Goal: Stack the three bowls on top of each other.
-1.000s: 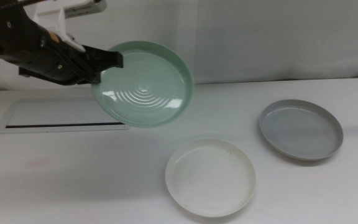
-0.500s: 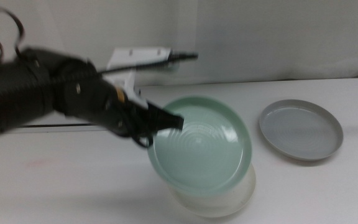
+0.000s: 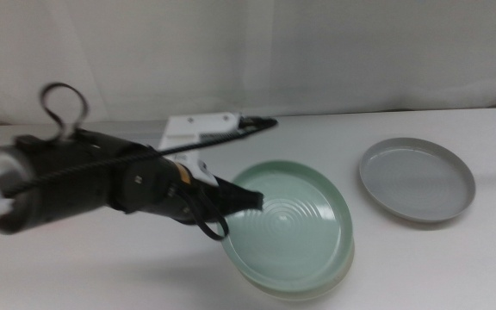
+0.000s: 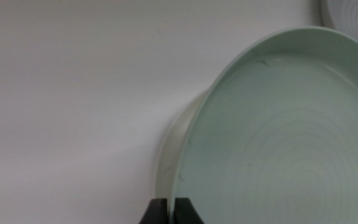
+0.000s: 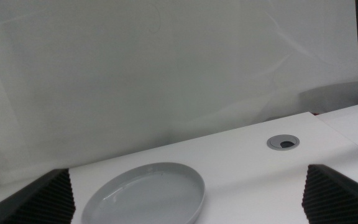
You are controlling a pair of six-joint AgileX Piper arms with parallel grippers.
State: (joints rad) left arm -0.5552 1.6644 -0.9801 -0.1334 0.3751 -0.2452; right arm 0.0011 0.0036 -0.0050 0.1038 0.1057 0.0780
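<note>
My left gripper (image 3: 252, 200) is shut on the near-left rim of the mint green bowl (image 3: 293, 226). It holds the bowl, slightly tilted, right over the white bowl (image 3: 304, 294), of which only a thin rim shows underneath. I cannot tell whether the two touch. In the left wrist view the jaws (image 4: 169, 211) pinch the mint green bowl (image 4: 291, 143), with the white bowl's (image 4: 168, 149) edge beside it. The grey bowl (image 3: 416, 179) sits alone at the right and also shows in the right wrist view (image 5: 145, 194). My right gripper (image 5: 186, 174) is open, high in front of the grey bowl and out of the middle view.
The left arm (image 3: 67, 185) stretches across the table's left half and hides what lies under it. A round cable hole (image 5: 284, 142) sits in the table to the right of the grey bowl. A white wall runs behind the table.
My left gripper has carried the mint green bowl down and to the right, from high at the back left to just over the white bowl, and has levelled it out.
</note>
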